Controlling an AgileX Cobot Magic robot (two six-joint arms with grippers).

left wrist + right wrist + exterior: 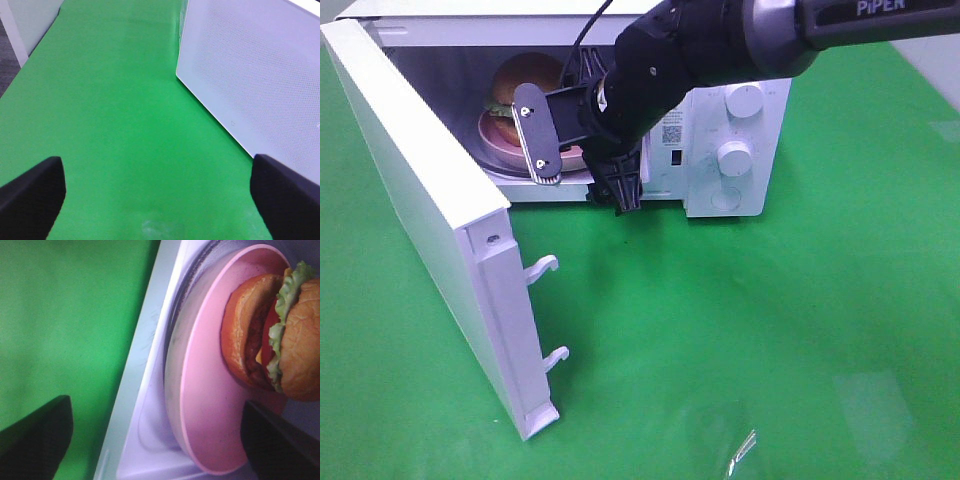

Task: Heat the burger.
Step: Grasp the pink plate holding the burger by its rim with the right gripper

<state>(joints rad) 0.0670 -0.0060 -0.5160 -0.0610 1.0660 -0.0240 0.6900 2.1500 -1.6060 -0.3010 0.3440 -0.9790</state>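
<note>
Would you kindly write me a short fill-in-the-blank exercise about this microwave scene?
1. The round golden-bun burger sits on a ____ round plate.
2. The plate rests inside the white microwave, whose door is ____.
3. The black right gripper has its jaws ____.

Missing words: pink; open; open
</note>
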